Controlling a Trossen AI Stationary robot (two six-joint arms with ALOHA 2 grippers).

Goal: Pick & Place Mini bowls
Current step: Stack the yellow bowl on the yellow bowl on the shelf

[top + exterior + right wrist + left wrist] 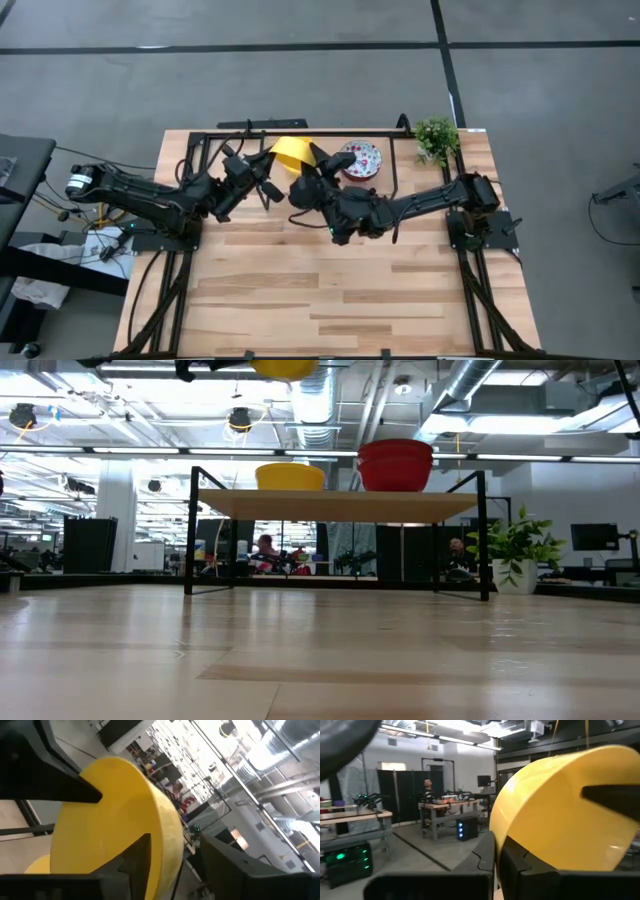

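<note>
Both grippers meet at a yellow bowl (291, 151) held up over the shelf at the desk's far edge; left gripper pinches its rim, right gripper is letting go. Arms hide only its edges, and a floral bowl (362, 159) sits just beside.

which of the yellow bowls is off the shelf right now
The tilted yellow bowl held up by the left gripper; the other yellow bowl sits on the shelf.

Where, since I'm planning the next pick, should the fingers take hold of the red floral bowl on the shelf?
Pinch the rim of the red floral bowl from straight above, one finger inside, one outside: it sits upright and open-topped on the shelf, nested in another red bowl, so its sloped sides offer little.
</note>
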